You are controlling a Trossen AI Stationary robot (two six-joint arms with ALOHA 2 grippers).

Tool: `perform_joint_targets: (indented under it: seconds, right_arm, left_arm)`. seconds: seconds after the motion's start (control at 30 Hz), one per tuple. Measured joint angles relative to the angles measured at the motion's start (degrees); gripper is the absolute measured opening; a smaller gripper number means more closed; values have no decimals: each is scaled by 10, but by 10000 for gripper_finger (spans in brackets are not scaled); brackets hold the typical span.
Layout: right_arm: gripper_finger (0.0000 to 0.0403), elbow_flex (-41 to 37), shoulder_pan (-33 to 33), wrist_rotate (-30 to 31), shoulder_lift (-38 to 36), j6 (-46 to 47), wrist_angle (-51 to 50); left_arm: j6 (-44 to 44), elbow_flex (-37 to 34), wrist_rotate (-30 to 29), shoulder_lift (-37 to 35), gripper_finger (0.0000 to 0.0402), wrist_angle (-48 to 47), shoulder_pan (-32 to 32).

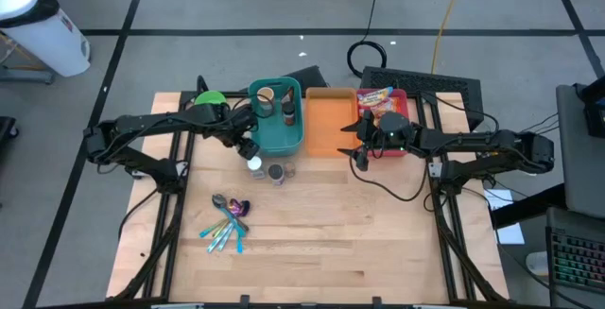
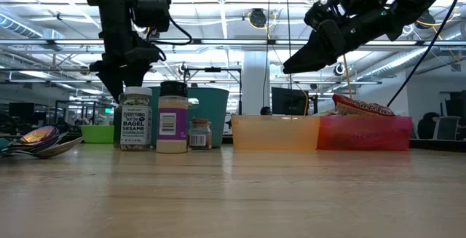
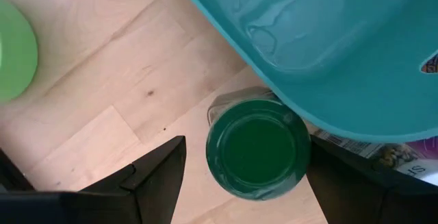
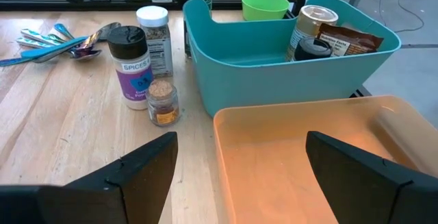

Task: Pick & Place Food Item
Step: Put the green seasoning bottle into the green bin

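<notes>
Green-lidded jar being straddled from above by left gripper, fingers spread wide, nothing held; jar upright, just beside teal bin, left arm nearer. Labels read: "BAGEL SESAME" jar, "SPICES" jar. Right gripper, right of teal bin, being held wide, empty, over orange tray.
</notes>
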Motion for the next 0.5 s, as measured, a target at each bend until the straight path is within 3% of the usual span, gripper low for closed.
perform_joint_targets:
  seconds: [0.13, 0.3, 0.5]
  right_arm:
    - [318, 0, 0, 0, 0, 0, 0]
    - [318, 0, 0, 0, 0, 0, 0]
    - [318, 0, 0, 0, 0, 0, 0]
  left_arm:
    - [0, 0, 0, 0, 279, 0, 0]
    - [-1, 0, 1, 0, 208, -3, 0]
    - [-3, 0, 1, 0, 206, -7, -7]
